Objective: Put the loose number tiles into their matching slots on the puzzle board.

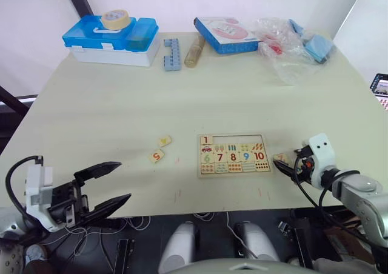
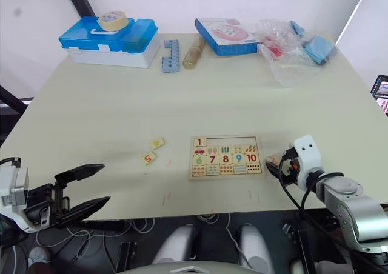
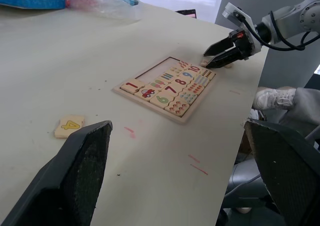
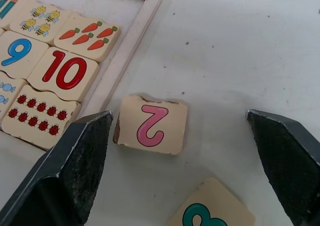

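the table (image 1: 121, 104) is big and pale, with small red marks near its front edge and a white wall behind it. the puzzle board (image 1: 234, 155) lies flat near the front. just right of it lies the tile with a pink 2 (image 4: 152, 125), between the wide open fingers of the right gripper (image 1: 293, 162). two more tiles (image 1: 160, 149) lie left of the board. the left gripper (image 1: 103, 189) hangs wide open at the front edge, holding nothing. a blue and white box (image 1: 112, 40) sits at the back.
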You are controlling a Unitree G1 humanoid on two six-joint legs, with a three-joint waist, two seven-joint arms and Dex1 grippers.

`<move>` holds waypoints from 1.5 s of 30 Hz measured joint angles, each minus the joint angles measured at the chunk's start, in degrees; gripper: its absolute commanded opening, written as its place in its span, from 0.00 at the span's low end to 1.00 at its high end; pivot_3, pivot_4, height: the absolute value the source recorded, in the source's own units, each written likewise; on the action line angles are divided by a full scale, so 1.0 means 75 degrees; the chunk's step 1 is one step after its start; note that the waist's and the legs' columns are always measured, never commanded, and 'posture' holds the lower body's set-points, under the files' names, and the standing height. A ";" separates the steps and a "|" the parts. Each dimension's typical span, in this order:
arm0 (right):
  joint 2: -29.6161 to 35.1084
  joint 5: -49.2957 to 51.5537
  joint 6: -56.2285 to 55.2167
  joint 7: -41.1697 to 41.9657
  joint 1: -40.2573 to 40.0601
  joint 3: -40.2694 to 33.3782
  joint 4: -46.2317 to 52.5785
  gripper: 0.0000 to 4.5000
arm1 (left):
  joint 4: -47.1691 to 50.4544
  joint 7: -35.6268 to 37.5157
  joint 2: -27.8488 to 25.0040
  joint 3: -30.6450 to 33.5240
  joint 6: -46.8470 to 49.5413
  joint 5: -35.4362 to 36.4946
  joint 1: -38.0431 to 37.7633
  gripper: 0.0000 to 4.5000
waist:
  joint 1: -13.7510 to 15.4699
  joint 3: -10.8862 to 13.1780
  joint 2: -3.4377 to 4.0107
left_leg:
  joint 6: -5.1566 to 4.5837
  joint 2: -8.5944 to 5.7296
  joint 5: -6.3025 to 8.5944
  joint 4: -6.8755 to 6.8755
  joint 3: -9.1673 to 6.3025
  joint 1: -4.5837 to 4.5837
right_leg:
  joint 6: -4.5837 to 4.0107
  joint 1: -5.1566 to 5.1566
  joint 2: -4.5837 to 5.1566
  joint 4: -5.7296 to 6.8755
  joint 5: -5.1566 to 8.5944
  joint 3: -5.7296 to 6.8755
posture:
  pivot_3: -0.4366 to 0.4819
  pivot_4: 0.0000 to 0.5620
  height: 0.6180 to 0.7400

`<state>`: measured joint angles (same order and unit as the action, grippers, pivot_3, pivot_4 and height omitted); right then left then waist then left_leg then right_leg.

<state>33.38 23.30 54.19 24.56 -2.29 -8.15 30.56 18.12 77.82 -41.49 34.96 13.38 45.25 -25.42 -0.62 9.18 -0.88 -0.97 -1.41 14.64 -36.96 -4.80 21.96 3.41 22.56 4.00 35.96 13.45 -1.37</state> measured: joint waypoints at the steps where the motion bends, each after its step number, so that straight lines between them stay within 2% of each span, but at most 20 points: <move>1: -0.0001 -0.0018 -0.0016 -0.0016 -0.0029 0.0027 0.0027 0.99 | 0.0042 -0.0010 0.0000 0.0000 0.0023 0.0009 0.0000 1.00 | -0.0002 -0.0001 -0.0001 | 0.0000 0.0000 0.0000 0.0000 0.0000 0.0000 | 0.0000 0.0000 0.0000 0.0000 0.0000 0.0000 | 0.48 0.27 1.00; 8: -0.0160 -0.0090 -0.0016 -0.0266 -0.0182 0.0172 0.0285 0.99 | 0.0207 0.0115 -0.0105 0.0004 0.0332 0.0324 0.0007 1.00 | -0.0012 -0.0003 -0.0006 | 0.0000 0.0003 0.0000 0.0000 -0.0001 -0.0005 | 0.0001 0.0000 -0.0005 0.0001 0.0000 0.0001 | 0.48 0.27 1.00; 9: -0.0172 -0.0100 -0.0020 -0.0300 -0.0182 0.0190 0.0291 0.88 | 0.0207 0.0133 -0.0143 0.0008 0.0351 0.0356 0.0024 1.00 | -0.0013 -0.0003 -0.0005 | 0.0000 0.0003 0.0000 0.0000 -0.0001 -0.0005 | 0.0001 0.0000 -0.0005 0.0001 0.0000 0.0000 | 0.48 0.27 1.00; 10: -0.0185 -0.0133 -0.0043 -0.0336 -0.0192 0.0203 0.0291 0.86 | 0.0207 0.0160 -0.0175 0.0009 0.0363 0.0385 0.0059 1.00 | -0.0012 -0.0003 -0.0005 | 0.0000 0.0004 0.0000 0.0000 -0.0001 -0.0005 | 0.0001 0.0000 -0.0005 0.0002 0.0000 0.0001 | 0.48 0.27 1.00; 14: -0.0186 -0.0241 -0.0206 -0.0324 -0.0243 0.0324 0.0300 0.44 | 0.0207 0.0179 -0.0224 0.0009 0.0384 0.0409 0.0124 1.00 | -0.0014 -0.0005 -0.0008 | 0.0000 0.0004 0.0000 0.0000 0.0000 -0.0005 | 0.0001 0.0000 -0.0005 0.0001 0.0000 0.0000 | 0.48 0.27 1.00; 16: -0.0184 -0.0246 -0.0269 -0.0293 -0.0231 0.0374 0.0310 0.31 | 0.0210 0.0167 -0.0224 0.0005 0.0389 0.0409 0.0160 1.00 | -0.0015 -0.0006 -0.0009 | 0.0000 0.0004 0.0000 -0.0001 0.0001 -0.0007 | 0.0001 0.0000 -0.0005 0.0001 0.0000 -0.0001 | 0.48 0.27 1.00; 20: 0.0029 -0.0068 -0.0153 0.0081 0.0088 0.0397 0.0240 0.31 | 0.0231 0.0078 -0.0218 -0.0028 0.0426 0.0408 0.0161 1.00 | -0.0025 0.0002 0.0002 | 0.0000 0.0004 0.0000 -0.0003 0.0004 -0.0006 | 0.0002 0.0000 -0.0005 0.0001 0.0000 -0.0004 | 0.48 0.27 1.00; 25: 0.1659 0.0187 -0.0472 0.1770 0.0818 0.0499 -0.0317 0.31 | 0.0392 -0.0022 -0.0197 -0.0133 0.0450 0.0407 0.0147 1.00 | -0.0003 0.0008 0.0005 | -0.0001 0.0001 0.0000 -0.0005 0.0003 -0.0002 | 0.0002 -0.0001 -0.0001 -0.0002 0.0000 0.0001 | 0.48 0.27 1.00; 26: 0.2453 0.0184 -0.1030 0.2836 0.1114 0.0758 -0.0764 0.31 | 0.0401 -0.0042 -0.0188 -0.0155 0.0473 0.0404 0.0123 1.00 | -0.0012 0.0014 0.0014 | -0.0001 0.0001 0.0000 -0.0007 0.0009 -0.0002 | 0.0002 -0.0002 0.0000 -0.0004 0.0000 0.0001 | 0.48 0.27 1.00; 28: 0.3210 0.0120 -0.1883 0.4199 0.1699 0.1000 -0.1390 0.31 | 0.0425 -0.0056 -0.0185 -0.0185 0.0488 0.0408 0.0137 1.00 | -0.0028 0.0022 0.0020 | -0.0001 0.0002 0.0000 -0.0006 0.0014 -0.0003 | 0.0002 -0.0007 -0.0002 -0.0004 0.0000 0.0004 | 0.48 0.27 1.00; 31: 0.3685 -0.0233 -0.3466 0.5978 0.2566 0.1473 -0.2476 0.31 | 0.0451 -0.0079 -0.0181 -0.0222 0.0497 0.0419 0.0188 1.00 | -0.0038 0.0018 0.0009 | -0.0001 0.0017 0.0000 -0.0002 0.0034 -0.0004 | 0.0001 -0.0007 -0.0016 -0.0006 0.0001 0.0016 | 0.48 0.27 1.00; 33: 0.3568 -0.0660 -0.4838 0.7046 0.3267 0.2063 -0.3611 0.31 | 0.0464 -0.0085 -0.0178 -0.0242 0.0504 0.0423 0.0180 1.00 | -0.0056 0.0019 0.0007 | 0.0000 0.0019 0.0000 -0.0003 0.0046 -0.0008 | 0.0001 -0.0008 -0.0018 -0.0006 0.0000 0.0010 | 0.48 0.27 1.00; 34: 0.3275 -0.1003 -0.5863 0.7729 0.3870 0.2448 -0.4634 0.31 | 0.0470 -0.0085 -0.0187 -0.0243 0.0505 0.0426 0.0188 1.00 | -0.0072 0.0022 0.0005 | 0.0000 0.0019 0.0000 -0.0004 0.0056 -0.0012 | 0.0002 -0.0009 -0.0016 -0.0005 -0.0002 0.0006 | 0.48 0.27 1.00; 37: 0.2731 -0.1512 -0.7058 0.8417 0.4678 0.2936 -0.6127 0.31 | 0.0499 -0.0085 -0.0202 -0.0231 0.0510 0.0432 0.0178 1.00 | -0.0077 0.0024 0.0003 | 0.0001 0.0019 -0.0001 -0.0007 0.0059 -0.0014 | -0.0009 -0.0009 -0.0015 -0.0004 -0.0011 0.0006 | 0.48 0.27 1.00; 40: 0.1995 -0.2368 -0.8441 0.8719 0.5720 0.3489 -0.8222 0.31 | 0.0538 -0.0106 -0.0222 -0.0195 0.0541 0.0444 0.0141 1.00 | -0.0073 0.0031 0.0007 | 0.0002 0.0018 -0.0001 -0.0006 0.0061 -0.0011 | -0.0013 -0.0003 -0.0014 -0.0005 -0.0017 0.0003 | 0.48 0.27 1.00; 45: 0.1360 -0.3077 -0.9508 0.8812 0.6611 0.3756 -1.0168 0.31 | 0.0571 -0.0148 -0.0220 -0.0132 0.0550 0.0443 0.0045 1.00 | -0.0024 0.0039 0.0019 | 0.0004 0.0013 -0.0002 -0.0003 0.0056 -0.0002 | -0.0009 0.0002 -0.0009 -0.0010 -0.0020 0.0004 | 0.48 0.27 1.00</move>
<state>43.58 0.23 -17.12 90.65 47.30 20.03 -45.70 22.40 76.72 -43.14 33.97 17.51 48.57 -25.08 -0.80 9.47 -0.74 -0.94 -1.31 14.62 -36.98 -4.39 21.95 3.34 22.58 3.93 35.88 13.31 -1.34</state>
